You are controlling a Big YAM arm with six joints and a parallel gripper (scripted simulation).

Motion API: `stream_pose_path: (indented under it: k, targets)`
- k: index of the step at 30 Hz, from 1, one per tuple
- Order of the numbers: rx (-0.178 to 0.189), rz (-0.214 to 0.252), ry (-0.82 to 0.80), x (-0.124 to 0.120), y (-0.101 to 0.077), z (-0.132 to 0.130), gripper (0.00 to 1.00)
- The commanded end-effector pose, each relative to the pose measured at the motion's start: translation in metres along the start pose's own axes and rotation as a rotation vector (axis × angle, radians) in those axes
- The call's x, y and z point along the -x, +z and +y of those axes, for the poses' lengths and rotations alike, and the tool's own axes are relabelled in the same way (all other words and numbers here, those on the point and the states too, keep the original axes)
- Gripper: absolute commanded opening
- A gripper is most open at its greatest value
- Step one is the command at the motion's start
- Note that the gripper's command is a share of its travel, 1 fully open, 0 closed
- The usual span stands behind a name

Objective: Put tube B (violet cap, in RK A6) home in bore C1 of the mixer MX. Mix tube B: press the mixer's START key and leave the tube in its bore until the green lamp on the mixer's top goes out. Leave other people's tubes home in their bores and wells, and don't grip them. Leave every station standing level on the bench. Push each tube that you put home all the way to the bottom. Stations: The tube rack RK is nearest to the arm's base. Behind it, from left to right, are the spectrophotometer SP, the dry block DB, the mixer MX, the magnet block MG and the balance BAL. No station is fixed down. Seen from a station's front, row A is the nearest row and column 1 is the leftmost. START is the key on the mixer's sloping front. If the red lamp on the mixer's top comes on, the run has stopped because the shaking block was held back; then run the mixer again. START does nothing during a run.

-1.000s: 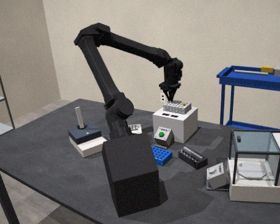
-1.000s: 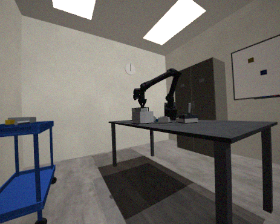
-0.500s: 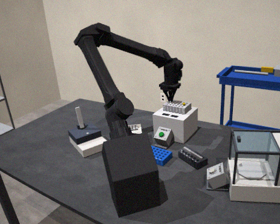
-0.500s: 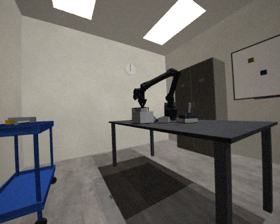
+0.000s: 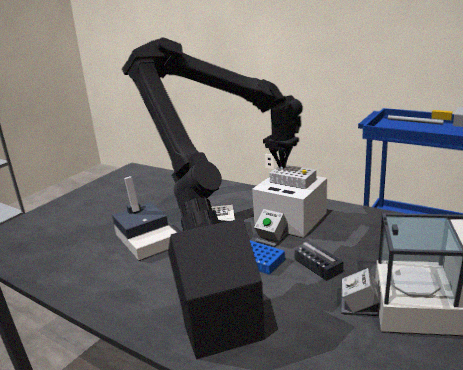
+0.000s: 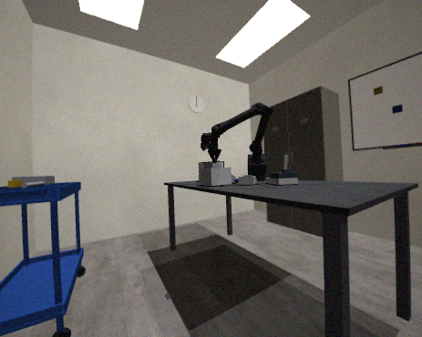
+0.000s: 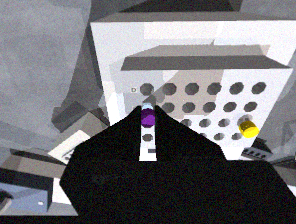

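Gripper [image 5: 282,162] pinching tube B [image 7: 147,118], violet cap up, standing in back-left bore C1 of the mixer MX [image 5: 291,199] near the counter's far edge. Advise seating fully, avoiding the yellow-capped tube [image 7: 248,128]. Dark counter [image 5: 85,280]; blue cart [image 5: 385,131] beyond its right corner.

The black arm [image 6: 241,119] holds its end effector [image 6: 213,158] just above the white mixer [image 6: 212,174].

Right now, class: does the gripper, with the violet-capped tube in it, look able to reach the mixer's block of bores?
Probably yes. The gripper, shut on tube B, is at the mixer's block with the tube already in bore C1; the yellow-capped tube stands well aside.
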State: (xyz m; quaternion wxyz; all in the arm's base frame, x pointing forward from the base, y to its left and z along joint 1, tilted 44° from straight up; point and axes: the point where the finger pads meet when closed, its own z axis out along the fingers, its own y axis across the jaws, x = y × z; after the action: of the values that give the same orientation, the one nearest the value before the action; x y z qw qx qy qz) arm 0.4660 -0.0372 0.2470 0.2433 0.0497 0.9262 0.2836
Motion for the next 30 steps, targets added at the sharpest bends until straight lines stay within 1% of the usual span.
stream_pose_path:
  k: [1,30]
  targets:
    - [0.014,0.003,-0.013,0.0018,0.0067,0.0097,0.09]
    - [0.014,-0.001,-0.016,0.0029,0.0049,0.0117,0.09]
